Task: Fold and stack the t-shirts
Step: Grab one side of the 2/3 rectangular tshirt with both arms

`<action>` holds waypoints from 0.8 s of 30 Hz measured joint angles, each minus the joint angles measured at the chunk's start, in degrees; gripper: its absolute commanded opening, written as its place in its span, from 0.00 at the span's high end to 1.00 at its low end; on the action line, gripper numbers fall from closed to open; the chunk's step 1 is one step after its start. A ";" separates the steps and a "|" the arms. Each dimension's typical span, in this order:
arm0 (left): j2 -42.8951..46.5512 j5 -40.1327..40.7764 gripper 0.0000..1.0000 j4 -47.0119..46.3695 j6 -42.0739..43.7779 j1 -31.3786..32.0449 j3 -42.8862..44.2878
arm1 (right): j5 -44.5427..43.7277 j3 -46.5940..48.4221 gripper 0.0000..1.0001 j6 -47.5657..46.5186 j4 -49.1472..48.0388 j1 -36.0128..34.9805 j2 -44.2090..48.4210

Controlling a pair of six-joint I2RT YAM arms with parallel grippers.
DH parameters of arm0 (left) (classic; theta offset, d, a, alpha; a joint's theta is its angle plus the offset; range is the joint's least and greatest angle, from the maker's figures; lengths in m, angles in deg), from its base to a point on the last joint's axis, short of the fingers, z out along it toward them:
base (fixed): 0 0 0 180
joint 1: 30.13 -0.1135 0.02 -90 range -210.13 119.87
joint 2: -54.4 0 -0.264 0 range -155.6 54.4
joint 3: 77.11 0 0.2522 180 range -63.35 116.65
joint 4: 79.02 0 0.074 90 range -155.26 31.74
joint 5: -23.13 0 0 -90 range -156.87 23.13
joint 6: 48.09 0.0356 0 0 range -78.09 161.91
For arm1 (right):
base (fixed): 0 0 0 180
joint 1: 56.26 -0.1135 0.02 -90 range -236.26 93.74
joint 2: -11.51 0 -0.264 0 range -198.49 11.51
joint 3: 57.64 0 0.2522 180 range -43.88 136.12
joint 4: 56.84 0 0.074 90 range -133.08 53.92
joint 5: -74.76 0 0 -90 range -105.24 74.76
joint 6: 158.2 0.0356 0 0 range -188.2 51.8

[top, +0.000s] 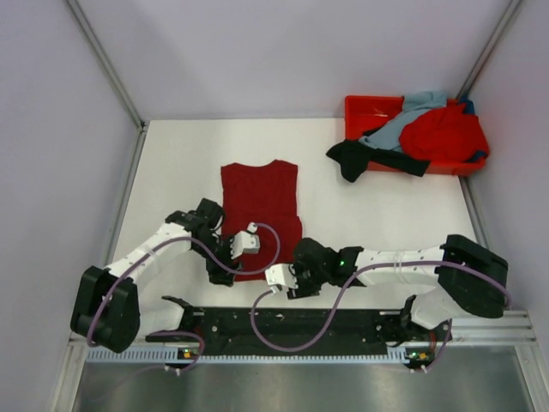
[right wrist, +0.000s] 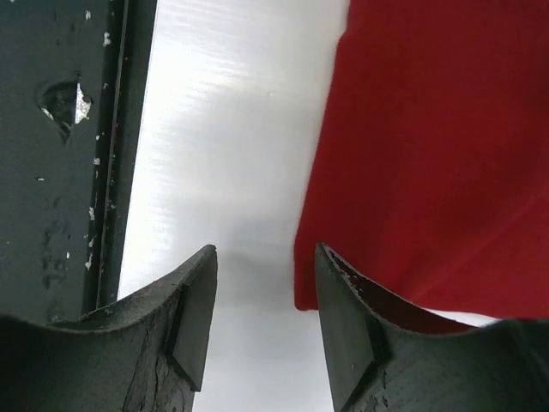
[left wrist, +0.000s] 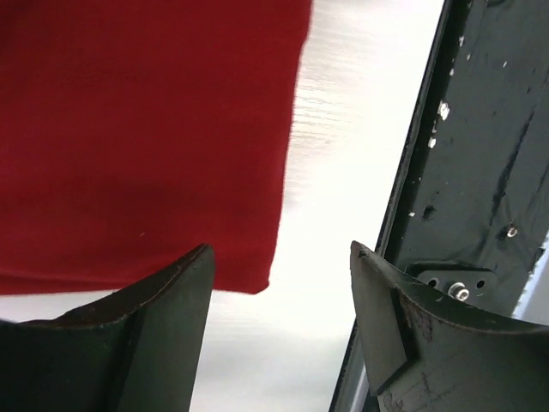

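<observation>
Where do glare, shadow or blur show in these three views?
Top external: even light, sharp, only faint shadows on the table. Left wrist: streaky glare beside the crimson t-shirt, whose weave is too soft to make out. Right wrist: same glare, with a dim shadow just ahead of the right claw.

Lab enclosure, plain walls (top: 283, 51), aluminium framing (top: 105, 60)

Bare table (top: 171, 163) left of crimson shirt (top: 260, 197), tray (top: 364, 107) crowding far right corner
</observation>
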 measured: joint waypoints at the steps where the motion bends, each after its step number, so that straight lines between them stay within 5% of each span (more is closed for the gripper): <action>1: 0.87 1.01 0.31 -0.76 -0.33 1.79 -1.11 | -0.37 -0.11 0.51 -0.17 -0.04 -0.68 -0.87; 11: 1.20 15.08 0.39 -11.26 -6.58 11.89 -7.10 | -6.47 -0.33 0.52 -0.57 -0.61 -1.33 -2.03; 20: 0.24 21.00 1.00 -16.22 -6.84 13.81 -7.69 | -9.55 -0.33 0.50 0.04 -1.03 -1.33 0.33; 24: 0.24 21.33 1.00 -16.37 -7.76 13.90 -7.67 | -10.49 -0.33 0.50 -0.11 -1.42 -1.33 0.79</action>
